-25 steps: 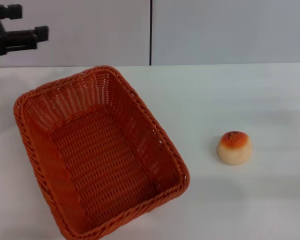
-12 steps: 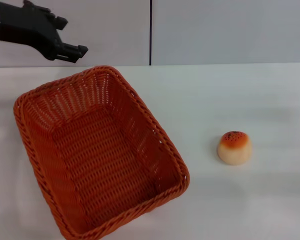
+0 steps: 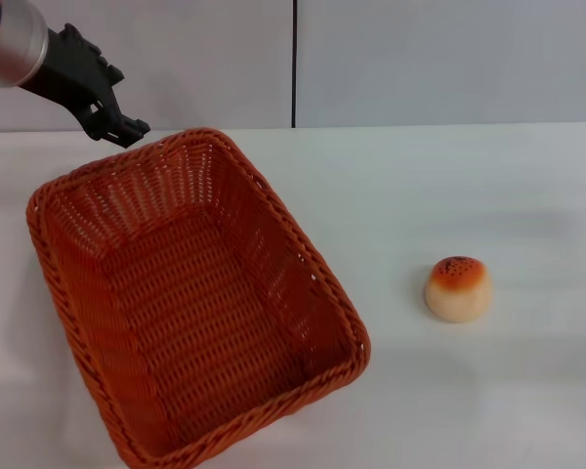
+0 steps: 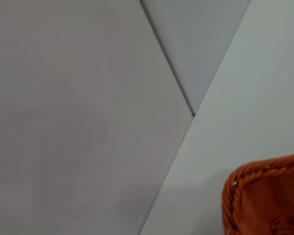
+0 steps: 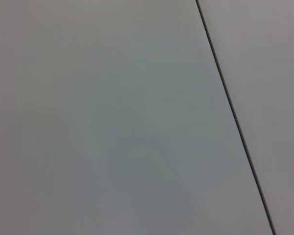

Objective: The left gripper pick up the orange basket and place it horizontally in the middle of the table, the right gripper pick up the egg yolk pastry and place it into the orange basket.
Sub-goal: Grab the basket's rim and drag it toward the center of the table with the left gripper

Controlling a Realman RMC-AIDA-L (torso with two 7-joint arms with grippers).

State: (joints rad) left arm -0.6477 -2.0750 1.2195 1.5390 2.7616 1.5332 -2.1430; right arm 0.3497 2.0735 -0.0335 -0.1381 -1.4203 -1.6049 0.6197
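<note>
The orange basket [image 3: 190, 298] lay askew on the left part of the white bench [image 3: 449, 195], nothing inside it, its near corner close to the front edge. The egg yolk pastry [image 3: 458, 288] sat well apart to its right. Farther back, the left gripper [image 3: 125, 130] hung just above the basket's far left rim; its fingers were parted.

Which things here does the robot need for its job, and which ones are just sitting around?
Needed for the job:
- left gripper, near the basket's far rim
- orange basket, empty
- egg yolk pastry, alone on the table
- table

Just around:
- grey wall panels behind the table

The right gripper is out of view.
</note>
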